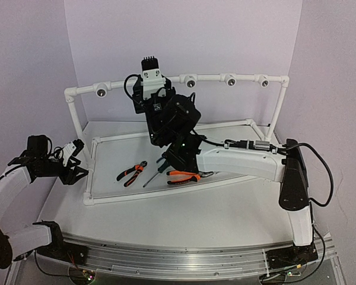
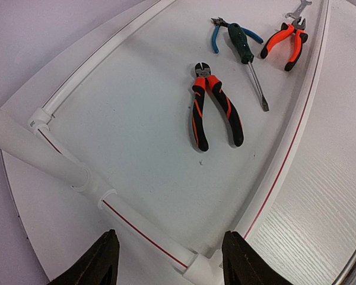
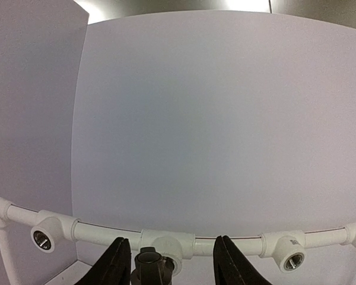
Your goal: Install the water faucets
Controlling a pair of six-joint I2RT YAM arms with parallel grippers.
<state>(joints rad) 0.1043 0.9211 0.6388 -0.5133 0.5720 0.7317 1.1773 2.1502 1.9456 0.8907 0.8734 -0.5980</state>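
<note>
In the right wrist view a small dark faucet (image 3: 151, 268) stands at the mouth of a white tee socket (image 3: 177, 244) on the raised back rail. My right gripper (image 3: 171, 240) straddles it, open. The faucet sits close to the left finger (image 3: 114, 264), and a clear gap separates it from the right finger (image 3: 230, 264). From above, the right gripper (image 1: 152, 76) is raised against the back rail and hides the faucet. My left gripper (image 1: 76, 169) hovers open and empty over the front-left corner of the pipe frame (image 2: 207, 264), its jaws wide apart.
Open sockets (image 3: 43, 238) (image 3: 288, 259) sit along the rail either side. Inside the low pipe frame (image 1: 166, 193) lie orange-and-black pliers (image 2: 213, 110), a green-handled screwdriver (image 2: 246, 59), orange pliers (image 2: 285, 41), blue cutters (image 2: 216, 38) and a wrench (image 2: 299, 9). Walls close in behind and to the left.
</note>
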